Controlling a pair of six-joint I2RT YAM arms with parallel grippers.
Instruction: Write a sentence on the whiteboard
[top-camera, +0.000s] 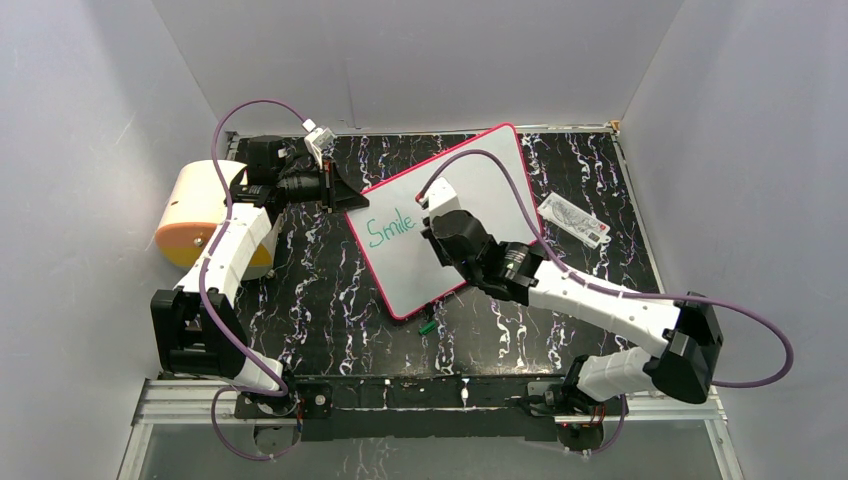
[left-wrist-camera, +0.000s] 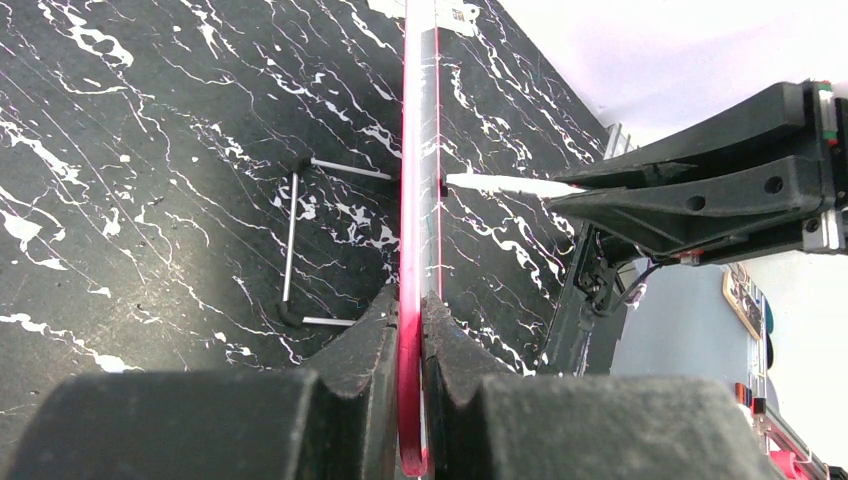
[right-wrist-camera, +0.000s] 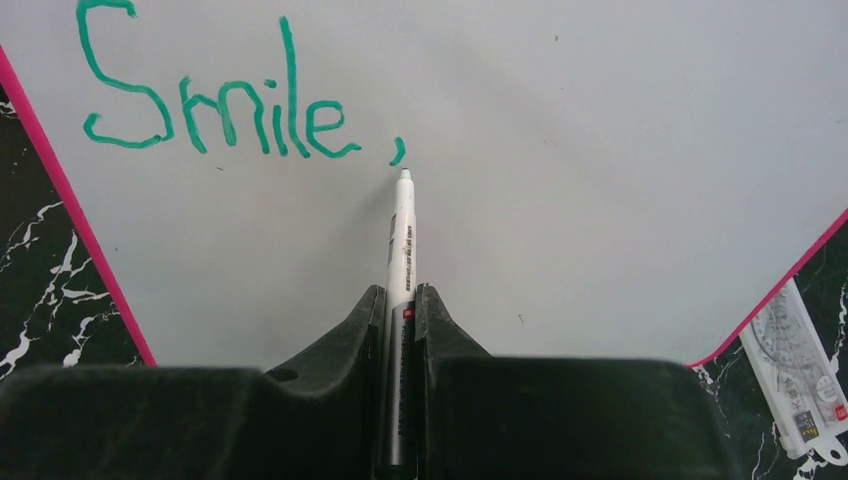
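left gripper (left-wrist-camera: 410, 305) clamps whiteboard (top-camera: 400, 270) rim at 9 o'clock, bracing it | right gripper (right-wrist-camera: 400, 300) pinches marker (right-wrist-camera: 403, 230), tip at 6 o'clock of sentence (right-wrist-camera: 220, 110) comma

Smooth white whiteboard (top-camera: 485, 185) with a soft sheen and pink-red plastic rim, glossy black marble-patterned tabletop (top-camera: 330, 290), smooth white plastic marker (right-wrist-camera: 403, 240), matt grainy black plastic fingers (right-wrist-camera: 350, 340) of the right gripper (right-wrist-camera: 401, 295), thin bare metal wire stand (left-wrist-camera: 290, 240), clear plastic packet (top-camera: 574, 220)
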